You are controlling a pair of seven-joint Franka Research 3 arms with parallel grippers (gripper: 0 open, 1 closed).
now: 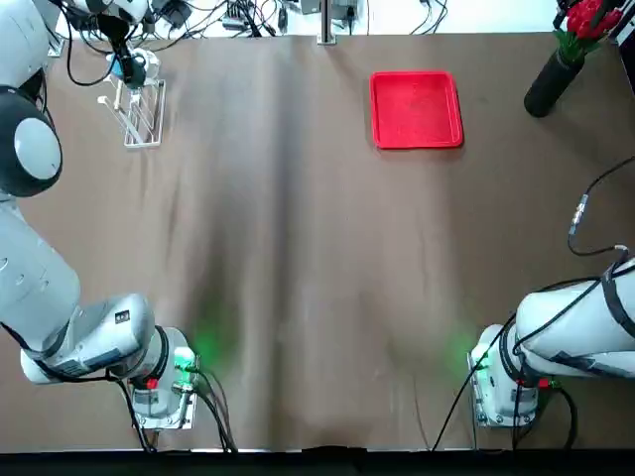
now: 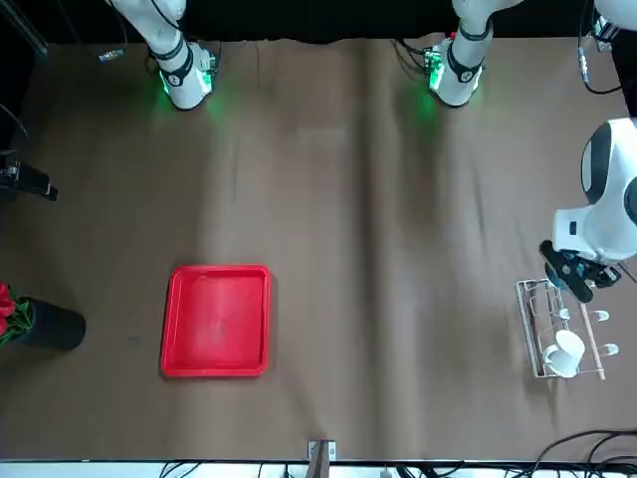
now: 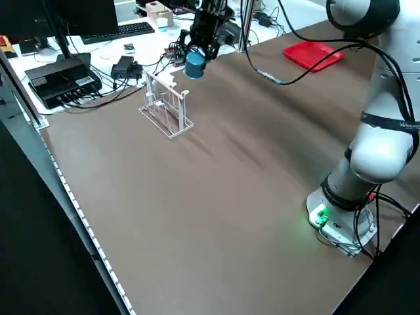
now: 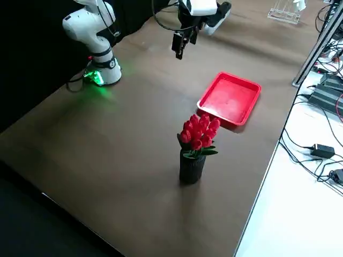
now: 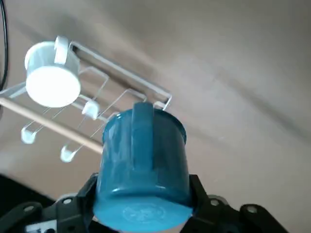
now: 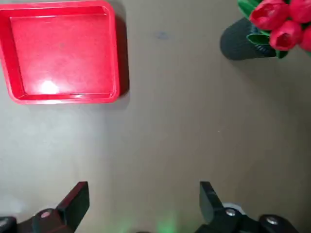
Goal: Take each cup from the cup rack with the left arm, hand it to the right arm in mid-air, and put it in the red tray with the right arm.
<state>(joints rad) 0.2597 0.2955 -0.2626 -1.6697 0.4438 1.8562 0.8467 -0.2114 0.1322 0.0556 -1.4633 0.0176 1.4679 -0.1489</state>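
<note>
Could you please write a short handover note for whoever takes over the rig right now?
Left end effector: closed on the blue cup, held up beside the cup rack.
Right end effector: open and empty, on the robot's right, short of the red tray.
White cup: on the rack.
Done: blue cup off the rack.
Left: hand it over mid-air, tray it, then repeat with the white cup.
</note>
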